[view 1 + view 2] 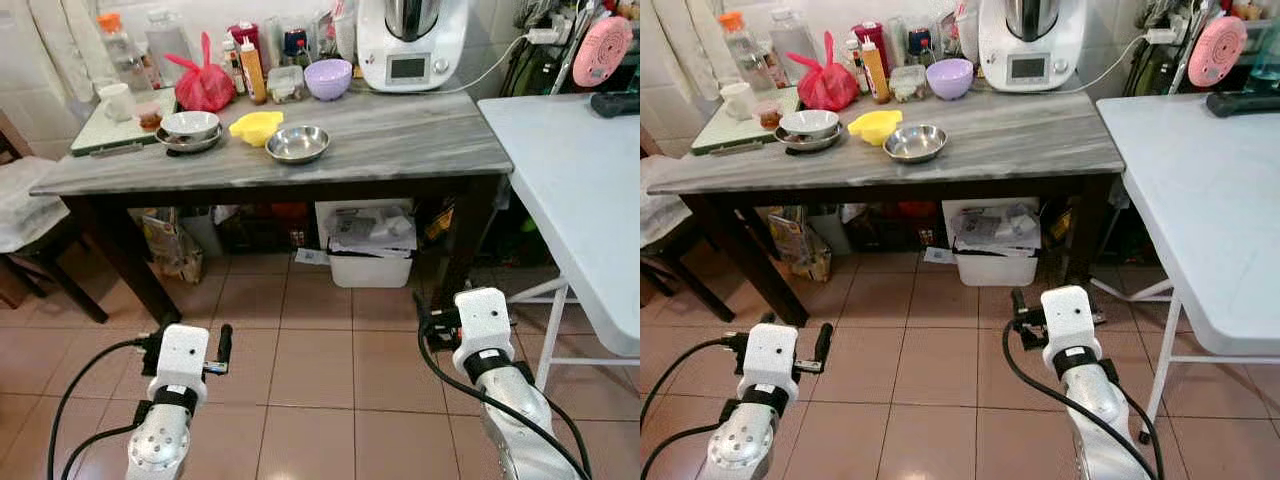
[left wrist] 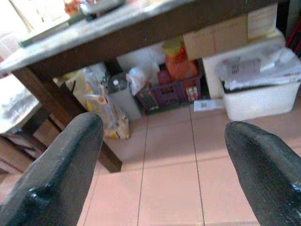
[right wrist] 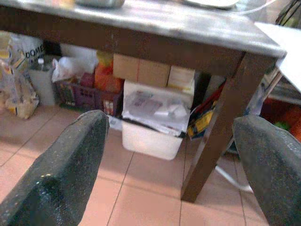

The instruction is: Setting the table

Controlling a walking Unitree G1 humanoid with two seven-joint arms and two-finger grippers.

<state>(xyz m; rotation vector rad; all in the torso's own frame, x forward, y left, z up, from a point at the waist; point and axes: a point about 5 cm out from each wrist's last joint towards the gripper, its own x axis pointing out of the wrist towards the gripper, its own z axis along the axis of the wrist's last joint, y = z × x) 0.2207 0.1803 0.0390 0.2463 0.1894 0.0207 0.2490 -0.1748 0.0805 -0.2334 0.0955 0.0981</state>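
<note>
Steel bowl (image 1: 297,144) on grey tabletop (image 1: 400,135), white bin (image 1: 370,262) half hidden beneath, left gripper (image 2: 164,155) and right gripper (image 3: 169,160) fingers spread wide, empty, short of it.

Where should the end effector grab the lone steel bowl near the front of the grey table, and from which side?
Probably the near rim of the steel bowl, one finger inside and one outside, coming from above the table's front edge. It sits upright, open side up, with a thin flared lip. The yellow dish crowds its back left, so the front stays freest. Both end effectors hang open over the floor.
</note>
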